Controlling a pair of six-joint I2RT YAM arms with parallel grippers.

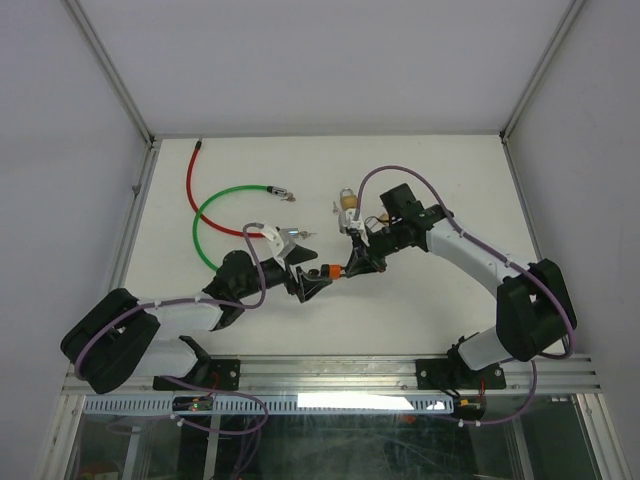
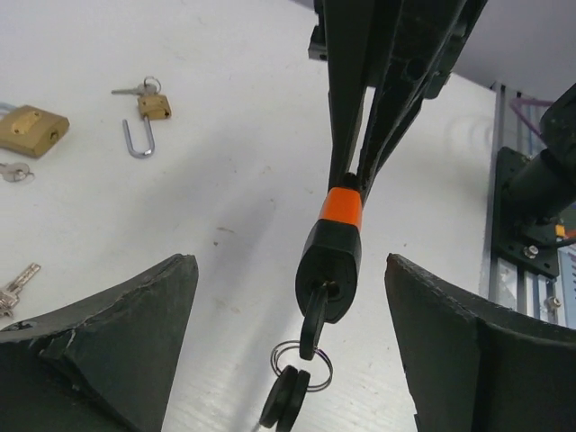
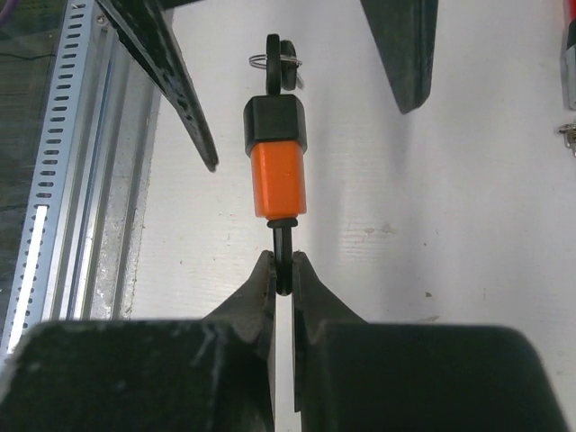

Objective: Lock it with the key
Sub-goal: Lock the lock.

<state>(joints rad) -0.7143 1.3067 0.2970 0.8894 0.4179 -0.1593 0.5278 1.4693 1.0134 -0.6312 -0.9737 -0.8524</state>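
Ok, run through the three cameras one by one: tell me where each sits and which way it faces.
Top external: fixed above and behind the arms, looking down on the white table; both arms show, left claw and right claw at the orange padlock.
Left wrist: on the left arm, looking past its own open fingers at the key in the padlock.
Right wrist: on the right arm, looking past its own fingers, shut on the shackle.
Shared: all three show the padlock; the wrist views face each other.

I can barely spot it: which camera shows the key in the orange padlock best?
Left wrist: the key sits close up in the orange padlock, plainly inserted. Right wrist shows only its head beyond the lock; overhead, it's too small to see.
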